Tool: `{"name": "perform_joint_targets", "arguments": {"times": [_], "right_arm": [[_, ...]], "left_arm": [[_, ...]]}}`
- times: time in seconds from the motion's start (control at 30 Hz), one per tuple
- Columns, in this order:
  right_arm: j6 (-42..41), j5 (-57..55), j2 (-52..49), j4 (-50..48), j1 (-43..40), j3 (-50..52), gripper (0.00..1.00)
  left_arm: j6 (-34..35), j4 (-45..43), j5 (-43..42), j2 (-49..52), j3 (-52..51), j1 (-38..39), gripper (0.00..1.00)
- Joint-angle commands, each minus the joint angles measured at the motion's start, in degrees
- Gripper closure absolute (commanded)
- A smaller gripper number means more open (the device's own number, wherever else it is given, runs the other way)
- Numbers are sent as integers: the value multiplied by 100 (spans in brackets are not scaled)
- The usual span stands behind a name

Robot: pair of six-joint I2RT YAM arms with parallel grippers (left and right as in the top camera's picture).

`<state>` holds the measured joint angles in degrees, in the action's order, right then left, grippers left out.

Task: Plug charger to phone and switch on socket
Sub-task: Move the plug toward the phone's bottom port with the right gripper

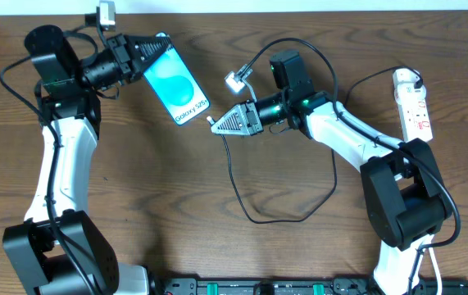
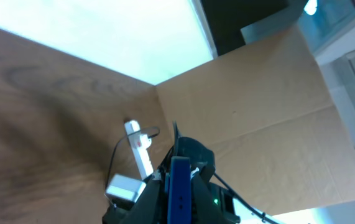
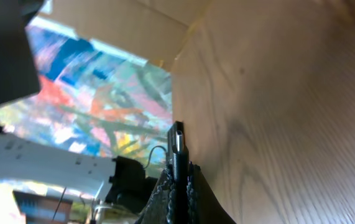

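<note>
Right gripper is clenched on the charger at its free end. A small black connector w/ a silver metal tip sticks out past the fingertips. From overhead this tip points left, twd the phone. It is just beside the phone's lower short edge but does not touch it. Behind the gripper the charger, thin & black, falls in a big loose loop on the table, then climbs up on the right. Where it ends I cannot tell.

Left gripper is grasping the phone by its upper short end. The phone is slim w/ a black edge, and its pale screen faces up, w/ a bright blue circle in the middle. Dark text "Galaxy S25" stands near the lower end. It sits diagonal in the upper left-centre of the table. Whether it rests on the wood or is lifted, I cannot tell.

At the far right edge lies the socket, a narrow white strip w/ red marks at the switches. Its writing is too small to read. It is well apart from both grippers.
</note>
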<state>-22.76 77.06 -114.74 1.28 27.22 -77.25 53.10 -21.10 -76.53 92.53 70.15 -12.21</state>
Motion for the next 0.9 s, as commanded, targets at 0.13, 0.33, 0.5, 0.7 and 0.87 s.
{"name": "perform_joint_targets", "arguments": {"times": [0.13, 0.33, 0.5, 0.7, 0.87], "right_arm": [[-431, 612, -24, -706, 20, -96, 99], [-986, 870, -24, -1655, 20, -96, 99], [-1390, 883, -24, -2341, 20, -96, 99], [-1563, 883, -24, -2638, 20, -96, 99], [-1814, 887, -24, -2929, 20, -96, 99]], "left_arm": [[726, -562, 234, -33, 52, -7, 93], [721, -560, 511, -33, 52, -7, 93], [584, -557, 699, -31, 52, -7, 93], [433, -560, 940, -26, 52, -4, 93], [153, -557, 968, -26, 52, -4, 92]]}}
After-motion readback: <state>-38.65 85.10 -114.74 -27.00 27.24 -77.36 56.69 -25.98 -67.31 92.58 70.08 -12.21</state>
